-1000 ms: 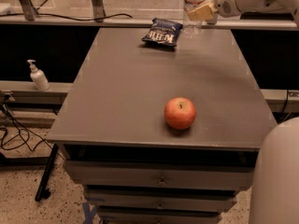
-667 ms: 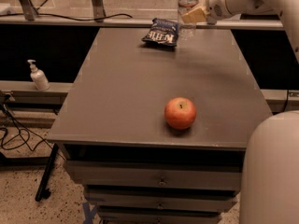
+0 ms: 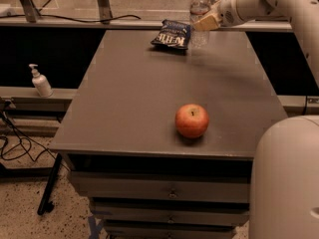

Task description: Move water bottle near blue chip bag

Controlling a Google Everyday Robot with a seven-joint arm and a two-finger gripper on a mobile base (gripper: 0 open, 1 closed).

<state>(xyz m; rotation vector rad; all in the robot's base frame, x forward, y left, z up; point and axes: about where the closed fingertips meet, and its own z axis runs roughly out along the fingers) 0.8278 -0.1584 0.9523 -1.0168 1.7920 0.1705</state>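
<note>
Camera view: end effector [image 3: 207, 22] clamped on water bottle [image 3: 199, 1] just beside blue chip bag [image 3: 172, 34]; likely placing, next release onto tabletop [image 3: 149, 98]

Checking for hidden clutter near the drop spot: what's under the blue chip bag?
The blue chip bag lies on the grey table; anything beneath it is covered. The gripper holds the water bottle just right of it.
</note>
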